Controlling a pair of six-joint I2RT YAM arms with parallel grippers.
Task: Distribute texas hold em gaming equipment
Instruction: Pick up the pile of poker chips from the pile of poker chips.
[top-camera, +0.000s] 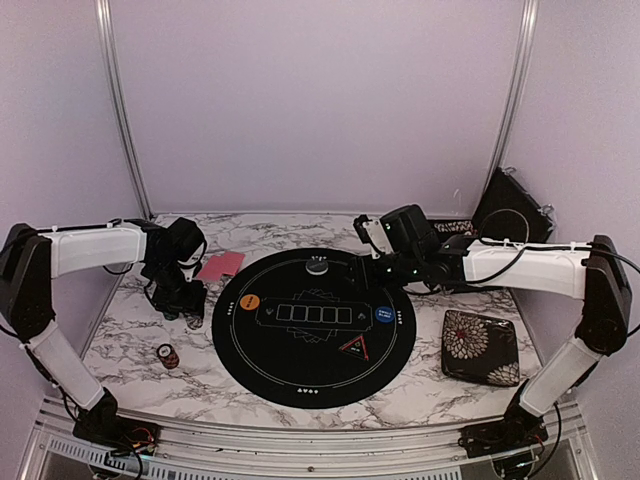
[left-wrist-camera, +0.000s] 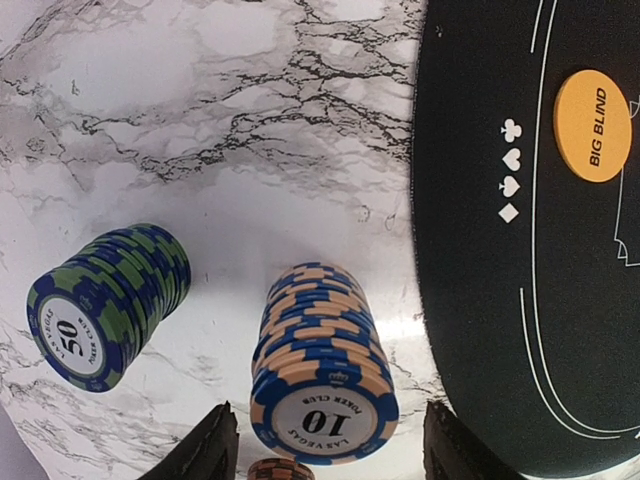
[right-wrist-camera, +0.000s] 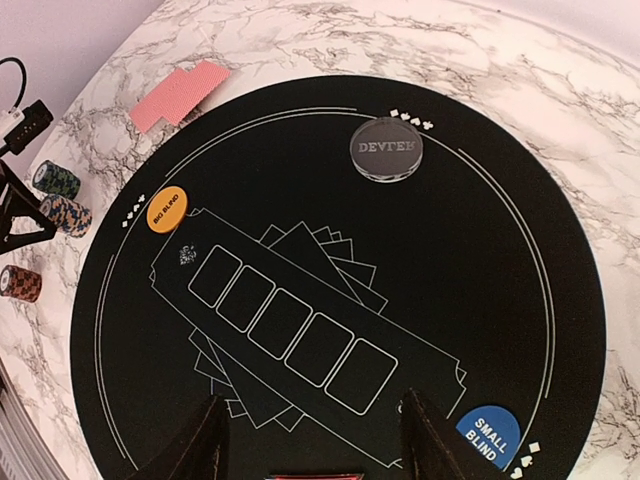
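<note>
Marble surface (top-camera: 120, 330), left side: three chip stacks off the mat (top-camera: 300, 375): 50s (left-wrist-camera: 105, 305), 10s (left-wrist-camera: 322, 380), a brown stack (top-camera: 167, 355) apart from them. Left end effector (top-camera: 188, 305): open, fingers astride the 10s without touching.

Pink cards (top-camera: 222, 265): one heap at the mat's rim.

On the mat: orange big blind (top-camera: 250, 301), dealer button (top-camera: 317, 266), triangle (top-camera: 357, 347), blue small blind (top-camera: 386, 316). Right end effector (right-wrist-camera: 315, 445): open, empty, above the mat.

Progress, judged: buttons placed. Chips and cards undealt, card boxes bare, so most remains.

We saw the left gripper (left-wrist-camera: 325, 452) straddling the 10 stack (left-wrist-camera: 322, 370). The 50 stack (left-wrist-camera: 105, 300) stood nearby. A button (left-wrist-camera: 592, 125) lay on the mat (left-wrist-camera: 480, 300).
</note>
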